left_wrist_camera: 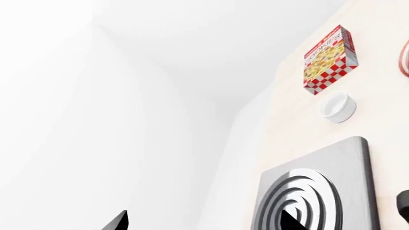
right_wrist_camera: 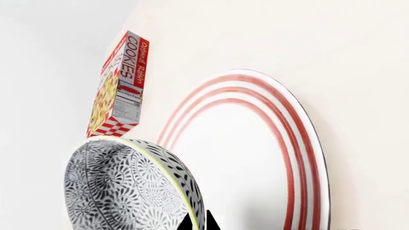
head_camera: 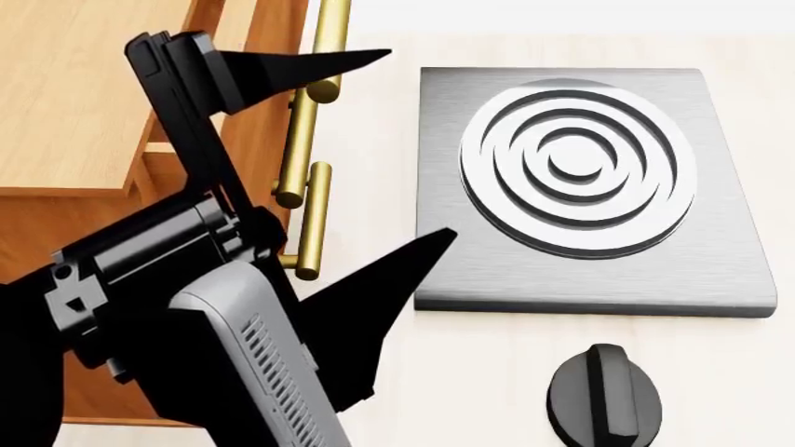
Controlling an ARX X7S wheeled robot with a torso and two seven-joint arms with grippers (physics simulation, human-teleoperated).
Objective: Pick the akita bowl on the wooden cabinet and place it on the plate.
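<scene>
In the head view, the wooden cabinet (head_camera: 74,102) fills the upper left of the frame, its brass handles (head_camera: 308,140) running down its right edge. In front of it the left end effector (head_camera: 372,158) hangs with its black fingers (head_camera: 316,65) spread wide, holding nothing. Right of centre a grey stove (head_camera: 584,177) lies on the pale desk (head_camera: 372,391), a black knob (head_camera: 605,396) below it at the lower right.

In the right wrist view, the akita bowl (right_wrist_camera: 124,187) sits at the lower left, gripped at its rim by the right end effector (right_wrist_camera: 198,223), with a cookie box (right_wrist_camera: 118,86) above it. The plate (right_wrist_camera: 255,158) lies to its right; whether they touch I cannot tell.
</scene>
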